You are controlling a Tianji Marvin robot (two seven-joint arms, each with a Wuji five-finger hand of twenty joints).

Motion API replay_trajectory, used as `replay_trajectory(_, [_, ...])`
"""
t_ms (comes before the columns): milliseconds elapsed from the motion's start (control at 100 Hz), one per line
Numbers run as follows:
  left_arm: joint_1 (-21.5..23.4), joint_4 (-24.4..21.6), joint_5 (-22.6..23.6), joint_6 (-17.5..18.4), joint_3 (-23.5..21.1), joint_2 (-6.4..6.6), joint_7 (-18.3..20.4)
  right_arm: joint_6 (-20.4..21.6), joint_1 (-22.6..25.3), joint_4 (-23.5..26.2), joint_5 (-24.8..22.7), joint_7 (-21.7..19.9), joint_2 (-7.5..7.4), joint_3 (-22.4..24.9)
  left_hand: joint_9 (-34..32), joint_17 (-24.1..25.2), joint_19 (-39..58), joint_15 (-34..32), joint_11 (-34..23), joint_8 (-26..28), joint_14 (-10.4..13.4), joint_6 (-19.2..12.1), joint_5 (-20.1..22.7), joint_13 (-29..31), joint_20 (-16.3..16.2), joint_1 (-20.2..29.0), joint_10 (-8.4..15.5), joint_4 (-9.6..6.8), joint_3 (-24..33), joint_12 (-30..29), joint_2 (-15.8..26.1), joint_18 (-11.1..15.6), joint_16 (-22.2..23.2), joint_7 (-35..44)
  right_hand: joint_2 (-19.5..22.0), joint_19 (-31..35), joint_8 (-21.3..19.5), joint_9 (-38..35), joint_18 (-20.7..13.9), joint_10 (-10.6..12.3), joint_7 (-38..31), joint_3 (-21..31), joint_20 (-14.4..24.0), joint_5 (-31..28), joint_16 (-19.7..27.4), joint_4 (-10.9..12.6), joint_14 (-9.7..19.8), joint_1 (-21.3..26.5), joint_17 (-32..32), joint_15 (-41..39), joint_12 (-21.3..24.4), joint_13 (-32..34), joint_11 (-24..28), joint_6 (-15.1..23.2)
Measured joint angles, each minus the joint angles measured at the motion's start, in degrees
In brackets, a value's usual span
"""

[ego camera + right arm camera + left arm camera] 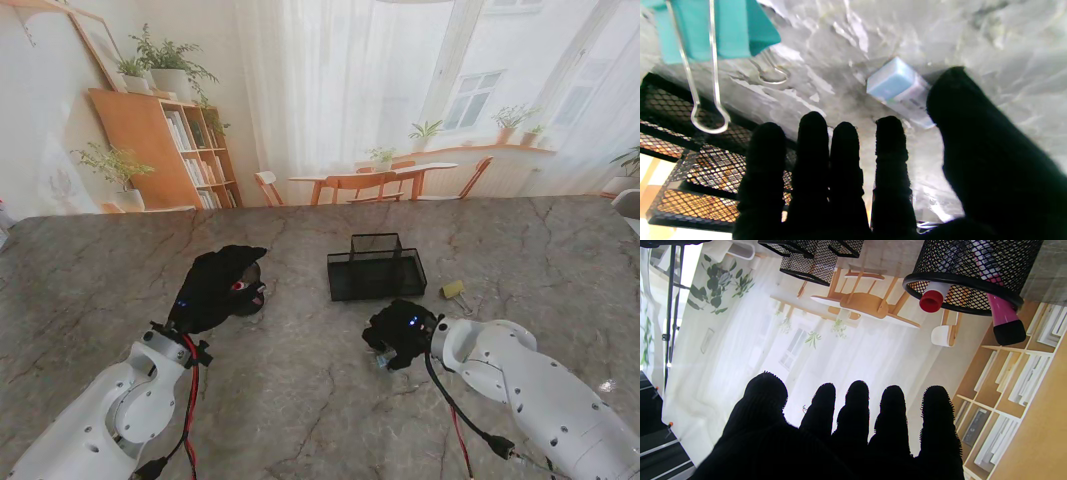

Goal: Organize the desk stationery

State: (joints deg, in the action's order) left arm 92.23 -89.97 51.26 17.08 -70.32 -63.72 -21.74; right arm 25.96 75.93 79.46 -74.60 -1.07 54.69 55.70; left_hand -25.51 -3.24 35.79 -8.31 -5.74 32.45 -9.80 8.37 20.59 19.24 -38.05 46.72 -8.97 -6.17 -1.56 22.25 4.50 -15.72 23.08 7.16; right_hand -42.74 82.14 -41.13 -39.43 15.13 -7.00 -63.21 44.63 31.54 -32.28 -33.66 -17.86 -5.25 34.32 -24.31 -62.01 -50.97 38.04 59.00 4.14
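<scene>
The left hand point(217, 287) is being held flat over the table point(300, 400) with its fingers point(857, 406) spread and nothing in it, just short of the round mesh cup point(973, 270), in which a red-capped marker point(932, 300) and a pink marker point(1003, 316) are standing. The right hand point(400, 335) is being held low, fingers apart and empty, near the mesh tray point(376, 268), with a blue eraser point(895, 81) lying beside its thumb and a teal binder clip point(716, 30) close by. A yellow clip point(454, 290) is lying to the right of the tray.

Left hand point(218, 288) hides most of the pen cup point(255, 290); teal binder clip point(716, 30) cropped.
</scene>
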Motion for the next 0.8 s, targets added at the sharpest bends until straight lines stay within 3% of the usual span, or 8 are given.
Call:
replay_trajectory(100, [-0.05,0.0,-0.1,0.05,0.06,0.0,0.15,0.3,0.11,-0.18,-0.25,0.27,0.0,0.32,0.0,0.0,0.01,0.0,0.0,0.0,0.0,0.0,0.0,0.0,0.0,0.0,0.0,0.0,0.0,0.0,0.0,0.0,0.0,0.0,2.03,-0.07,-2.97,2.04,-0.02,-0.25,5.19,-0.8,0.0,3.3,0.0,0.32,0.0,-0.62,1.38,0.47,0.12,-1.25,-0.06,-1.07])
replay_trajectory(140, [-0.09,0.01,-0.14,0.06,0.11,0.0,0.24,0.39,0.22,-0.24,-0.42,0.35,0.01,0.44,0.0,0.0,0.01,0.0,0.0,0.0,0.0,0.0,0.0,0.0,0.0,0.0,0.0,0.0,0.0,0.0,0.0,0.0,0.0,0.0,6.98,-0.15,-4.4,2.34,-0.03,-0.3,7.4,0.32,-0.01,4.75,0.0,6.46,0.0,-0.18,1.53,0.47,0.14,-1.3,-0.54,-2.05])
replay_trajectory(220, [-0.16,0.04,-0.14,0.07,0.15,0.01,0.29,0.38,0.24,-0.65,-0.53,0.89,0.04,0.28,0.0,0.0,0.01,0.0,0.0,0.0,0.0,0.0,0.0,0.0,0.0,0.0,0.0,0.0,0.0,0.01,0.0,0.0,0.0,0.0,10.03,-0.42,-6.36,3.49,-0.04,-0.36,11.77,1.22,-0.01,7.2,0.0,10.51,0.0,-0.26,1.98,0.5,0.15,-1.99,-0.7,-3.12])
replay_trajectory(360, [-0.16,0.06,-0.07,0.1,0.15,0.01,0.13,0.35,-0.15,-0.96,-0.53,1.23,0.04,-0.22,0.0,0.0,0.01,0.0,0.0,0.0,0.0,0.0,0.0,0.01,0.0,0.0,0.0,0.0,0.0,0.01,0.01,0.0,0.0,0.0,10.48,-0.46,-7.44,4.92,-0.05,-0.38,18.32,1.15,-0.01,10.98,0.0,10.67,0.01,-0.34,2.54,0.52,0.15,-2.6,-0.7,-6.66])
replay_trajectory(460, [-0.16,0.06,-0.07,0.1,0.15,0.0,0.1,0.34,-0.2,-0.93,-0.52,0.86,0.08,-0.14,0.0,0.0,0.01,0.0,-0.01,0.0,0.0,0.0,0.0,0.02,0.0,0.0,0.0,0.0,0.0,0.01,0.01,0.0,0.01,0.0,10.65,-0.47,-7.58,4.94,-0.06,-0.38,19.39,1.07,-0.01,11.52,-0.02,10.67,0.01,-0.41,2.56,0.52,0.14,-2.63,-0.7,-7.53])
replay_trajectory(530, [-0.16,0.07,-0.09,0.09,0.15,0.0,0.1,0.37,0.1,-0.66,-0.59,0.18,0.17,0.42,0.0,0.0,0.02,0.0,-0.01,0.0,0.0,0.0,0.0,0.02,0.0,0.0,0.0,0.0,0.0,0.01,0.01,0.0,0.01,0.0,10.67,-0.48,-7.59,5.03,-0.06,-0.38,22.95,1.11,-0.01,12.49,-0.02,11.91,0.01,-0.25,2.56,0.52,0.12,-2.63,-0.7,-9.89])
replay_trajectory(800, [-0.17,0.09,-0.11,0.1,0.2,0.0,0.07,0.81,1.74,0.97,-1.37,-1.49,0.21,2.38,0.0,0.0,0.02,0.0,-0.01,0.0,0.0,0.0,0.0,0.03,0.01,0.01,0.0,0.0,0.0,0.02,0.01,0.0,0.05,0.0,10.12,-0.5,-7.9,5.14,-0.06,-1.09,31.42,0.03,-0.01,11.01,-0.03,13.1,-0.09,0.81,2.67,0.57,0.06,-2.64,-0.7,-12.82])
